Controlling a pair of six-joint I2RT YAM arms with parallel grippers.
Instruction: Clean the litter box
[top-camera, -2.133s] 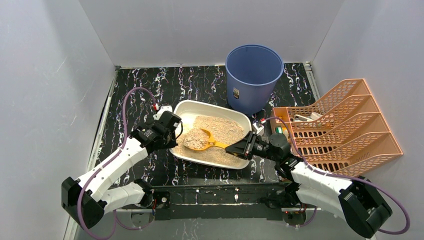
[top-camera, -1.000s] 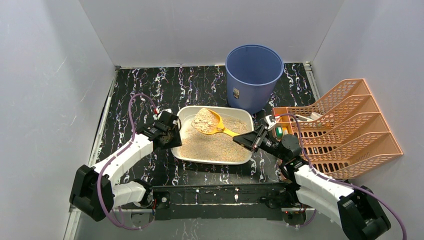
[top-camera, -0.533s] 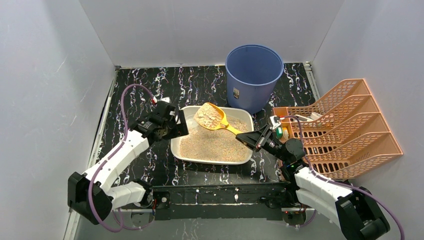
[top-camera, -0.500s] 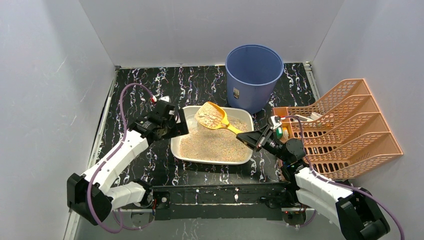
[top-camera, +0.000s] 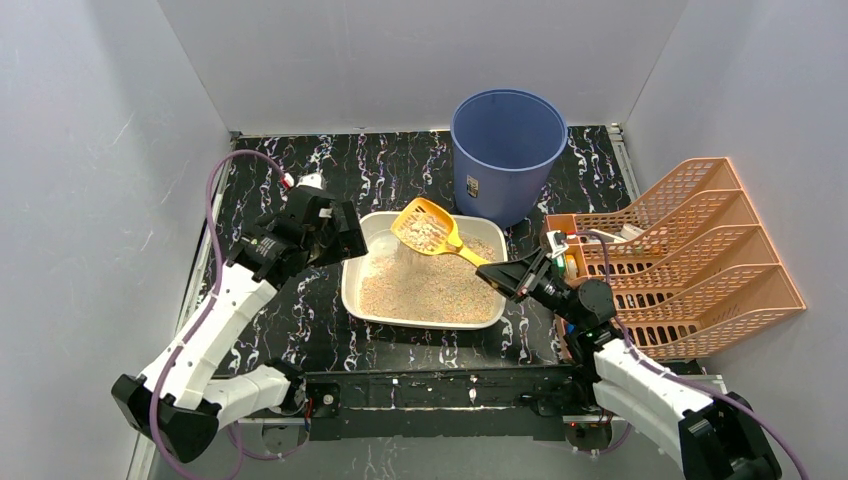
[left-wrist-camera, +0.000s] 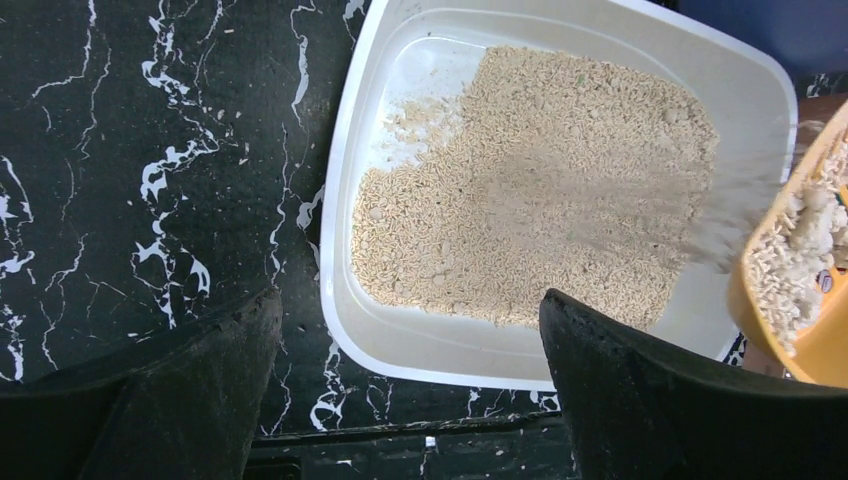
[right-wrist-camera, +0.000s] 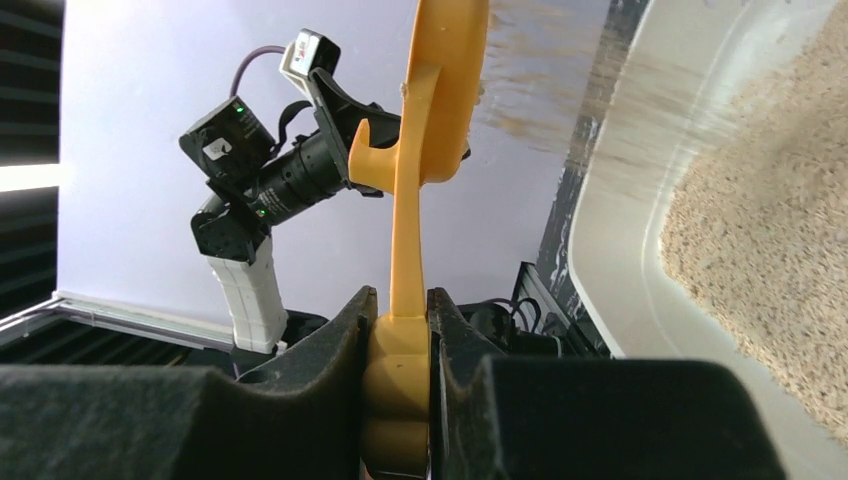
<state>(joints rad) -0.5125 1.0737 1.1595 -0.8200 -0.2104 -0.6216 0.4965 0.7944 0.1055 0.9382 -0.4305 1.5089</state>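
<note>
- Sifting step: your right gripper (top-camera: 505, 277) clamps the yellow scoop (top-camera: 425, 228) by its handle above the litter box (top-camera: 349, 285), mid-table, and loose litter falls through.
- Your left gripper (top-camera: 335, 235) hangs wide open and empty beside the box.
- Next: carry the clumps level to the blue bucket (top-camera: 505, 150), then tip.

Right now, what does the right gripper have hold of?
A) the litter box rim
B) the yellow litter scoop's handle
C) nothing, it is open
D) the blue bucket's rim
B: the right gripper is shut on the handle of the yellow litter scoop, whose loaded bowl hangs above the litter box.
</note>
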